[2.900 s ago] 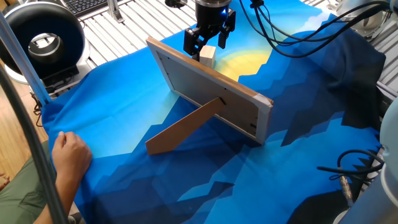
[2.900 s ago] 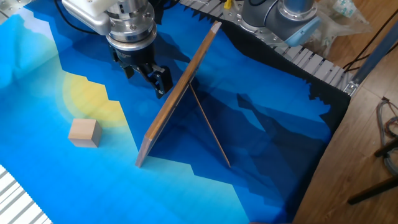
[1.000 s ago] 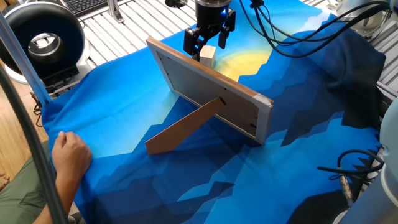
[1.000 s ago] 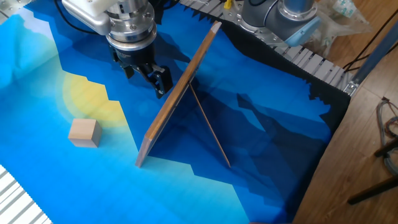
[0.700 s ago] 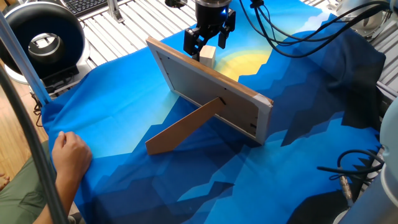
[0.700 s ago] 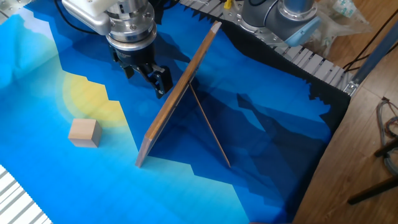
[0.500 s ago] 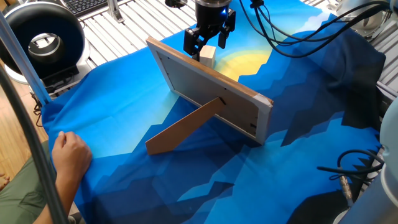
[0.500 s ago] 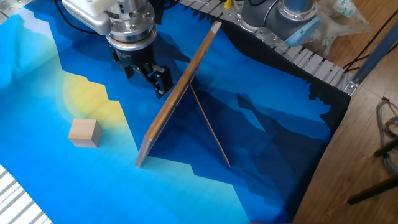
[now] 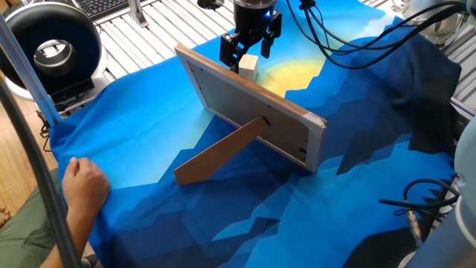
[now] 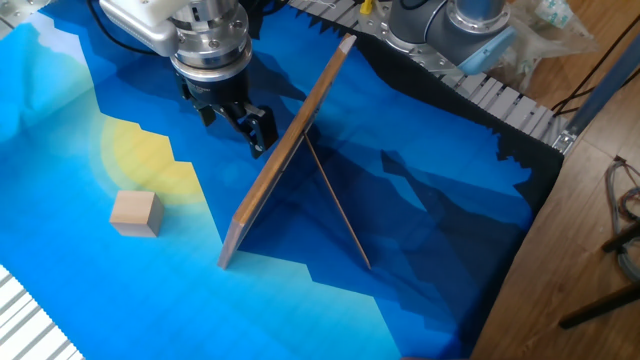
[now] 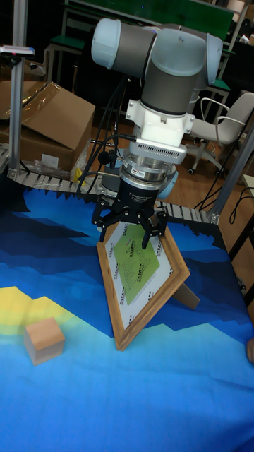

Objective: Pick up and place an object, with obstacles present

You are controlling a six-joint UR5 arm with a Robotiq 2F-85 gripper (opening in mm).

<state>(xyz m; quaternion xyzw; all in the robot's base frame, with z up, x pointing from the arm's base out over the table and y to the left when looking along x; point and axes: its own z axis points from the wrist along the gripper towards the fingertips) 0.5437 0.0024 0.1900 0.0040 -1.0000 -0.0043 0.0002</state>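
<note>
The object, a small pale wooden block (image 10: 135, 213), rests just beside the yellow patch of the blue cloth, in front of the frame; it also shows at the lower left (image 11: 44, 340) and peeks over the frame's top edge (image 9: 248, 65). The obstacle, a large picture frame (image 9: 253, 112) with a grey back and a brown easel leg (image 9: 219, 152), stands upright mid-cloth (image 10: 285, 160) (image 11: 144, 279). My gripper (image 10: 235, 125) (image 9: 248, 48) hangs open and empty above the cloth, close to the frame's front face and well apart from the block (image 11: 127, 229).
A person's hand (image 9: 83, 186) rests on the cloth's near-left edge. A black round device (image 9: 48, 48) stands off the cloth at the far left. Cables (image 9: 357, 45) trail over the far right side. A cardboard box (image 11: 42, 120) sits behind the table.
</note>
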